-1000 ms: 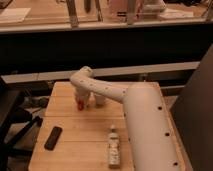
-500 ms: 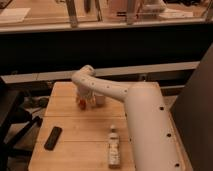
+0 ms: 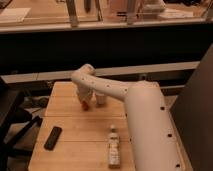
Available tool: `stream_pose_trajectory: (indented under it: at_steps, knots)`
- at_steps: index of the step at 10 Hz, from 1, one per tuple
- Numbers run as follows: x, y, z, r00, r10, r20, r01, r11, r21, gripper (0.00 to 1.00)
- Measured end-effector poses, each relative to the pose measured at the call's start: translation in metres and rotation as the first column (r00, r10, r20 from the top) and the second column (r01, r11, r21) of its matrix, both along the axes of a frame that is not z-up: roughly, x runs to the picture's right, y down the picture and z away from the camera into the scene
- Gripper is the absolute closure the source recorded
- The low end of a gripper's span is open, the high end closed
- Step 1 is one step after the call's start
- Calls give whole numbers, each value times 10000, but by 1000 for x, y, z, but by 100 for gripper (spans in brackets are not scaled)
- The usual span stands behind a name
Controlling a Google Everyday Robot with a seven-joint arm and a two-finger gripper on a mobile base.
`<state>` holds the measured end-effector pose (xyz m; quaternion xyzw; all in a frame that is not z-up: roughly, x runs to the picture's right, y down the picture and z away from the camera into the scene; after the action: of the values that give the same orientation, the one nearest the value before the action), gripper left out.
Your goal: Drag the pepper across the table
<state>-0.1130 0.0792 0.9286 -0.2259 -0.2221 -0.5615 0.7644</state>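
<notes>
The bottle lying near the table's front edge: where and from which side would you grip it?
Grip the bottle across its body, from above: it lies flat, cap toward the far side, both flanks free. The gripper is far off, at the pepper.

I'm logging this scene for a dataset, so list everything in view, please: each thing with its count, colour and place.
pepper: one, red-orange, far half of the table, right at the hand.
bottle: one, pale with a white cap, lying near the front edge, right of centre.
remote-like bar: one, black, flat, front left of the table.
table: one, light tan wooden planks, centre of view.
counter: one, dark, behind the table, with glass panes on top.
arm: one, white, reaching from the lower right over the table to its far side.
hand: one, white, at the arm's end, lowered onto the pepper.
</notes>
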Motion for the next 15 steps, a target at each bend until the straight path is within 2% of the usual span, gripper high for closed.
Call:
stream_pose_trajectory:
  at_steps: [8,12,15]
  knots:
    - [21,4,-12,9984,245,-511,-243,9997,43,100]
    - [33,9,-15,9961,609,-644,-612,9981,-24,100]
    - [27,21,-22,9981,381,-487,-381,9993,2,100]
